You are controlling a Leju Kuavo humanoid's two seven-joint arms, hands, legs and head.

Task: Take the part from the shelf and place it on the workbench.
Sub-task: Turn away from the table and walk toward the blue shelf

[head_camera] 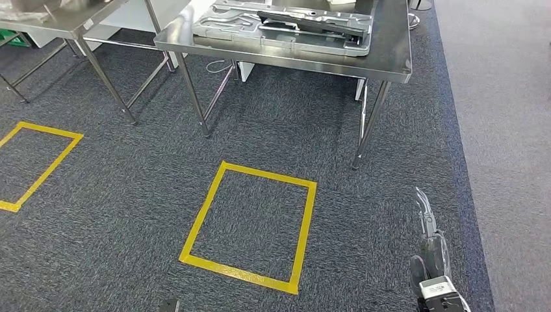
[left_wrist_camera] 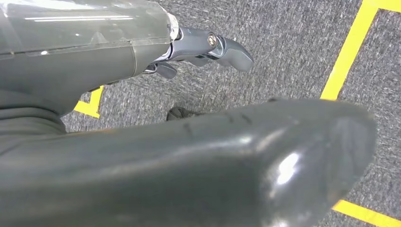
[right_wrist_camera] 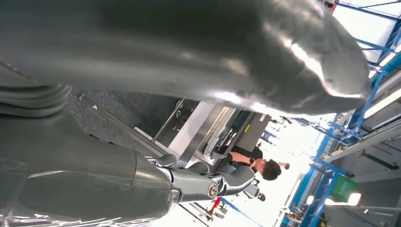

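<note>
Workshop: steel workbench (head_camera: 390, 45), taped floor squares (head_camera: 250, 224), blue racking (right_wrist_camera: 359, 113).

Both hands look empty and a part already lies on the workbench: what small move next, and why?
Probably turn away toward the shelf, which isn't in the head view. The right hand points forward and up, holding nothing; the left hand is empty too, over carpet. A part already lies on the workbench ahead.

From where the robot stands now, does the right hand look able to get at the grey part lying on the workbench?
Probably not yet. The right hand points forward and up, above the carpet, while the grey part lies on the workbench well ahead, beyond the yellow taped square. Nothing blocks the way; it looks too far.
</note>
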